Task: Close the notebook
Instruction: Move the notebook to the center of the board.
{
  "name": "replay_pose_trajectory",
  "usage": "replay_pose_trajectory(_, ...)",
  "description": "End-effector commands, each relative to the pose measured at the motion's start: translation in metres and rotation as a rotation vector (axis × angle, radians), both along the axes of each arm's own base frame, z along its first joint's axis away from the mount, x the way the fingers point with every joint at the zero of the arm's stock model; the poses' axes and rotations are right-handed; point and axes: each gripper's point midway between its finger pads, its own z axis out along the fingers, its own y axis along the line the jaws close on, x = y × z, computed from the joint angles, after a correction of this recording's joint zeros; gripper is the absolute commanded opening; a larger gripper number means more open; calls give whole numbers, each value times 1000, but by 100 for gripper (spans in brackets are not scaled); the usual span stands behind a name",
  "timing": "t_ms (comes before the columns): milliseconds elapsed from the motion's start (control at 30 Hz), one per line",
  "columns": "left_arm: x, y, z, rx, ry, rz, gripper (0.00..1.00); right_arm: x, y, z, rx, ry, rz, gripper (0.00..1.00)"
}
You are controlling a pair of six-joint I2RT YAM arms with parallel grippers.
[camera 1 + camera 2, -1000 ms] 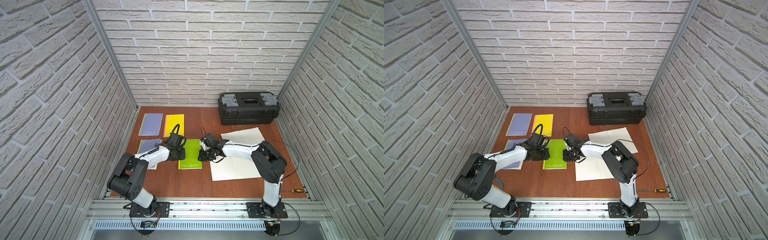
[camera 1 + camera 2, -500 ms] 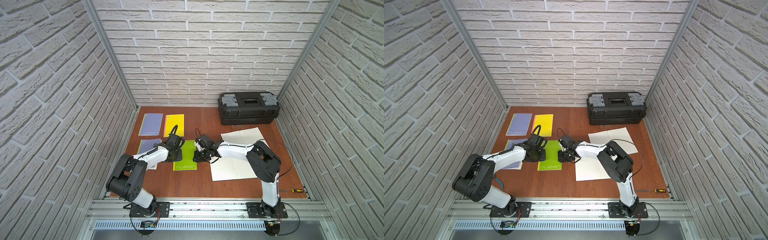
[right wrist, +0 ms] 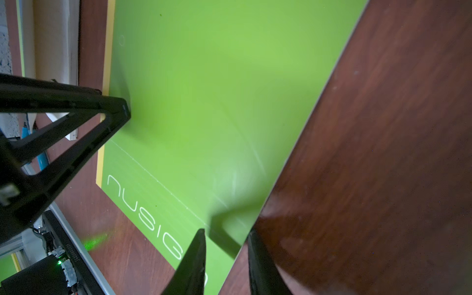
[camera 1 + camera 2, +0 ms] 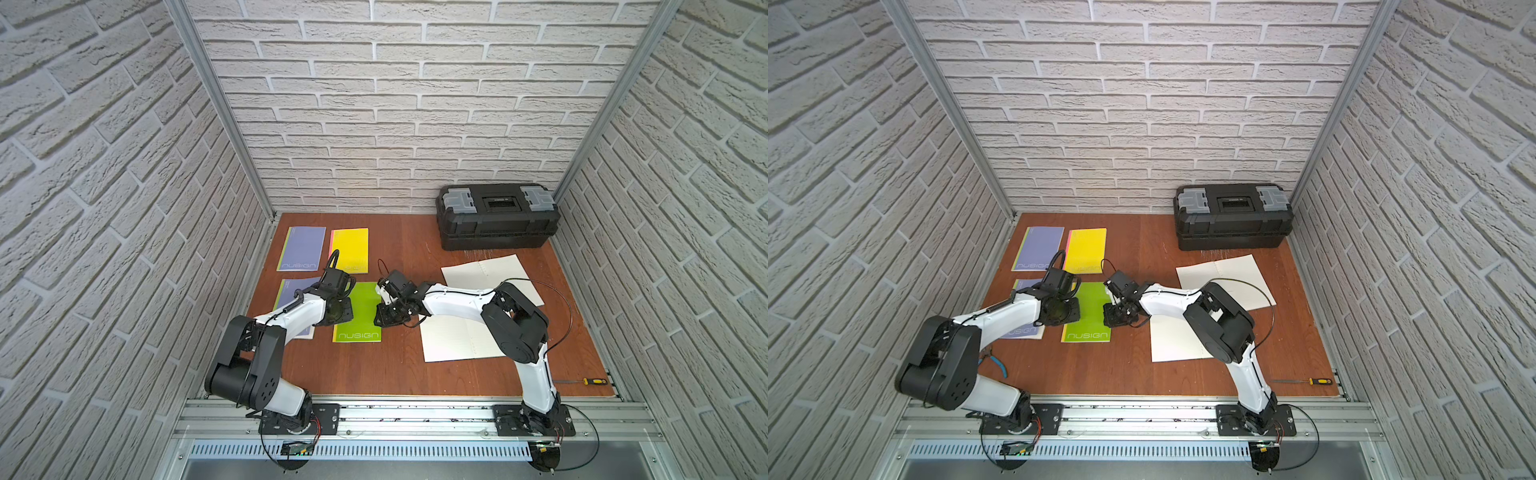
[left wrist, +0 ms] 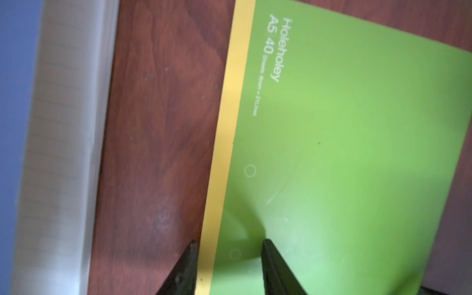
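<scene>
1. Purple notebook (image 4: 301,248), back left corner, closed; cover marked "nusign".
2. Second purple notebook (image 4: 291,293), closer to the rail and partly under the left arm.
3. Yellow notebook (image 4: 350,247), closed, just beside the back purple one.
4. Left gripper (image 5: 229,242): jaws parted and empty, straddling the yellow spine strip (image 5: 224,115). One tip is over bare wood, its mate over the green cover. Whether the tips actually press down cannot be told from the wrist view.
5. Green notebook (image 4: 361,309), the task's item: flat and closed on the wooden table (image 4: 395,374), left of centre, between the two grippers.
   - Its long axis runs front to back, with the spine toward the left arm and the free edge toward the right arm.
   - Legible: "nusign" along the front end and "Holeholey A5 40" beside the spine. A smaller line beneath is too blurred to read.
6. Right gripper (image 3: 226,232): jaws narrowly parted, clamping nothing, straddling the free edge near the "nusign" corner.
7. Judgement: the cover looks fully down. The arms are equally near, one on each long side, so any squaring push would act across the short axis.
8. Open notebook (image 4: 457,340), white pages up, under the right arm.
9. Second open notebook (image 4: 490,270), behind it. The right arm is nearer to both.
10. Black toolbox (image 4: 496,222), back right, lid shut.
11. Screwdriver (image 4: 590,381), yellow-and-black handle, at the front right edge.
</scene>
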Motion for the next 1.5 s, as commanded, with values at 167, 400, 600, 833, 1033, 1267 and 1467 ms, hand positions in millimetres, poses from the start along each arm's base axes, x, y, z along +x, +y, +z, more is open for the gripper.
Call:
replay_pose_trajectory(167,-3,2,2,-19,9,-9,42,-15,14,-18,-28,51,35,30)
replay_pose_trajectory(400,-3,10,4,-16,13,11,45,-14,19,-19,-30,55,42,29)
replay_pose_trajectory(600,1,12,8,-13,6,12,46,-14,19,-18,-31,52,46,30)
replay_pose_trajectory(833,4,18,12,18,4,20,51,-13,19,-17,-33,49,47,30)
replay_pose_trajectory(1033,6,21,17,35,-9,24,55,-14,18,-17,-34,50,48,30)
replay_pose_trajectory(1267,11,21,30,35,-47,14,59,-8,13,-11,-62,11,45,31)
replay_pose_trajectory(1467,14,16,43,10,-78,1,60,3,10,4,-70,-29,46,33)
